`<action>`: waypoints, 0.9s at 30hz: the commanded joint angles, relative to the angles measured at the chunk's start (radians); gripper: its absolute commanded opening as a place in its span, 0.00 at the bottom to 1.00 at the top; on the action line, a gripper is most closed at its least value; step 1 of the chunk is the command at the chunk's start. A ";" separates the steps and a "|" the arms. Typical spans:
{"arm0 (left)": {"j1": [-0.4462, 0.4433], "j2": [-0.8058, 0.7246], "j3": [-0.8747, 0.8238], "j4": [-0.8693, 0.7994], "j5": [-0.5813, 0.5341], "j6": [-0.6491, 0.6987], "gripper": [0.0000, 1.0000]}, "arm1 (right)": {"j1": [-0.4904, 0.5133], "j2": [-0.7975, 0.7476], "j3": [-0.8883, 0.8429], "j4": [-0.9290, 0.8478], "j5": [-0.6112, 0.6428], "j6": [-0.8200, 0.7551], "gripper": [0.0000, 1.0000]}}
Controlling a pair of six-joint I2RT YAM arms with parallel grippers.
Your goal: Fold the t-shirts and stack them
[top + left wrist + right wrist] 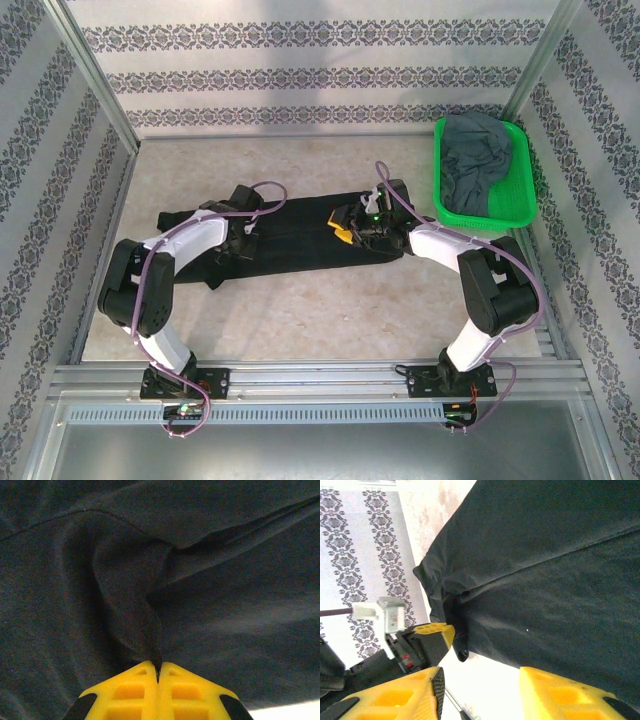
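Two t-shirts: the black t-shirt lies spread across the middle of the bench, and the grey t-shirt is bundled in the one green basket at the far right. The left wrist view shows the left pincer clenched on a raised fold of the black cloth. The right wrist view shows the right pincer released, fingers apart over the shirt's edge.

The table bears a black t-shirt and green basket.
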 commanded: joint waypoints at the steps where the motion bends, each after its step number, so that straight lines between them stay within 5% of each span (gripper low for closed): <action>1: -0.011 -0.023 0.023 -0.098 0.106 -0.068 0.00 | 0.005 -0.016 0.013 -0.033 0.006 -0.026 0.44; 13: -0.011 -0.029 0.034 -0.031 0.253 -0.294 0.00 | 0.002 -0.010 0.013 -0.031 -0.004 -0.030 0.44; 27: -0.002 0.031 0.010 0.100 0.295 -0.439 0.00 | 0.002 -0.027 -0.030 -0.033 -0.007 -0.029 0.44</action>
